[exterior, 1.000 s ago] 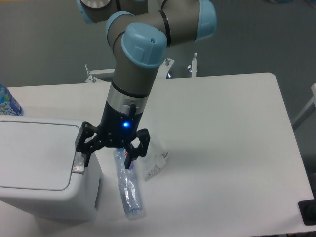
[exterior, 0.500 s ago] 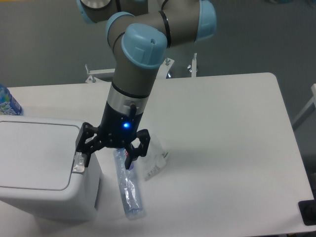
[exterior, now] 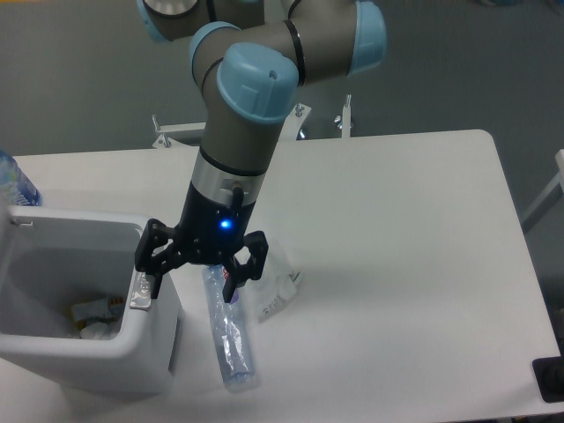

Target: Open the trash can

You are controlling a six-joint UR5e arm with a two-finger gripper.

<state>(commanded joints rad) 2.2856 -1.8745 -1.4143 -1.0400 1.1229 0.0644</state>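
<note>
— Where does the large white boxy plastic trash can (exterior: 88, 352) sit, and is it open?

— Lower left of the frame, on the white worktop (exterior: 397, 264). The inside shows, with crumpled scraps at the bottom, so I judge the lid sprung up; the lid itself is hard to make out.

— And the black two-finger gripper (exterior: 192, 275)?

— Its jaws are spread and pinch nothing. One fingertip sits at the grey push-button tab (exterior: 141, 292) on the can's right rim; I cannot tell whether it touches.

— How would the can handle?

— Stiff, smooth, hollow plastic, probably light and apt to slide or tip if shoved sideways. The tab is the place to work it: press straight down, no squeezing.

— Anything close by?

— A clear plastic bottle (exterior: 229, 339) lies just beside the can, with a clear plastic bag (exterior: 280, 284) next to it.
</note>
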